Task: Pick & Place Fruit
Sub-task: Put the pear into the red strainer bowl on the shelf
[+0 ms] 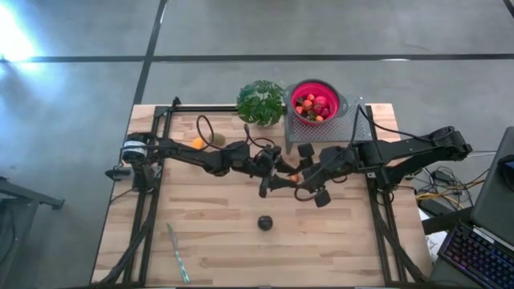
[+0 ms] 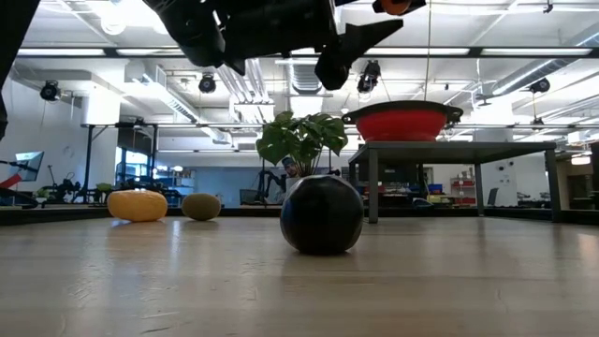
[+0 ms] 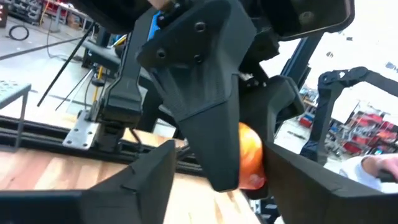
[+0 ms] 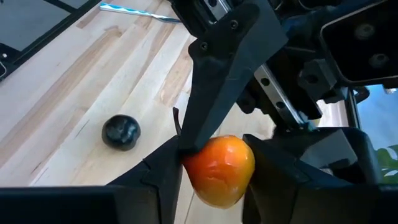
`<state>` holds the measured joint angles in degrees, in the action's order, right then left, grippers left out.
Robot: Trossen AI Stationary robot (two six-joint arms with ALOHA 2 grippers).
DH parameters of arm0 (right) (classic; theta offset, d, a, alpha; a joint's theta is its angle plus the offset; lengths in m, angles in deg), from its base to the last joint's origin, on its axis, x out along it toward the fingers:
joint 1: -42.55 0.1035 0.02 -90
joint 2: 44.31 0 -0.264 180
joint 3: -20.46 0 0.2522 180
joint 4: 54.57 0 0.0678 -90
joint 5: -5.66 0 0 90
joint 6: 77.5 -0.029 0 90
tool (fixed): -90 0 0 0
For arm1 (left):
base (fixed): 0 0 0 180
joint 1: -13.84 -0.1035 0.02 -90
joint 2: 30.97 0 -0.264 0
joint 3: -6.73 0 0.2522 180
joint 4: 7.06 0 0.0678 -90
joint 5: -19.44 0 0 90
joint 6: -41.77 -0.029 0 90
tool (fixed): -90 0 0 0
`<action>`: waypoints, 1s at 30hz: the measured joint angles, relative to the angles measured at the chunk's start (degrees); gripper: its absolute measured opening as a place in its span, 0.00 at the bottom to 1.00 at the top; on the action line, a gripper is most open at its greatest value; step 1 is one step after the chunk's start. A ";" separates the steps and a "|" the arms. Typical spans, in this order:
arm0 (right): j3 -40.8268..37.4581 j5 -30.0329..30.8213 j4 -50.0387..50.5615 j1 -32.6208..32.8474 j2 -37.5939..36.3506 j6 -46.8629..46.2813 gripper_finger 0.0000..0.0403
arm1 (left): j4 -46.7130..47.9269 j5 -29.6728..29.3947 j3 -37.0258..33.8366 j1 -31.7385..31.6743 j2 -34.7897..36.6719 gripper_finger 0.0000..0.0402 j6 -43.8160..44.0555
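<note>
A small orange fruit point(image 1: 294, 177) point(image 4: 219, 169) sits in the air where both arms meet over the table's middle. My right gripper point(image 1: 305, 183) point(image 4: 214, 177) is shut on it. My left gripper point(image 1: 277, 181) point(image 3: 221, 186) is open, its fingers standing wide on either side of the right gripper's fingers and the fruit point(image 3: 250, 163). A dark round fruit point(image 1: 265, 222) point(image 2: 321, 213) point(image 4: 120, 132) rests on the table nearer the near edge. A yellow-orange piece point(image 1: 197, 144) point(image 2: 137, 205) and a kiwi point(image 1: 215, 140) point(image 2: 201, 206) lie under the left arm. My right gripper pinches the orange fruit's two sides point(image 4: 189, 167) between its fingers point(image 4: 158, 180). The fruit is lifted clear of the table. My left gripper has one finger point(image 4: 227, 68) reaching down to the fruit's top edge point(image 4: 189, 148); I cannot tell whether it touches.
A red bowl point(image 1: 331, 90) point(image 2: 402, 120) with several fruits stands on a perforated metal stand point(image 1: 341, 128) at the far edge. A leafy green plant point(image 1: 261, 102) point(image 2: 299, 140) is beside it. A thin pale stick point(image 1: 178, 253) point(image 4: 134, 10) lies near the near left corner.
</note>
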<state>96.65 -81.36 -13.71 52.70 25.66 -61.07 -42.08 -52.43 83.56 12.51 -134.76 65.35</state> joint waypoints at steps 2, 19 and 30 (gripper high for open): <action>-0.04 -0.01 0.15 0.00 0.05 -0.03 0.37 | 0.85 -0.02 0.02 -0.04 0.04 0.65 -1.04; 9.49 4.14 26.17 -0.07 -0.14 -11.22 0.35 | 8.64 0.40 -0.44 -0.50 0.06 0.72 -4.07; 21.47 14.94 32.78 -11.67 -0.06 -8.92 0.38 | 10.92 -0.26 -0.50 -0.01 0.00 0.72 -4.53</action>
<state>118.11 -66.42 19.07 41.03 25.60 -69.99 -31.15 -52.69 83.05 12.51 -134.76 60.82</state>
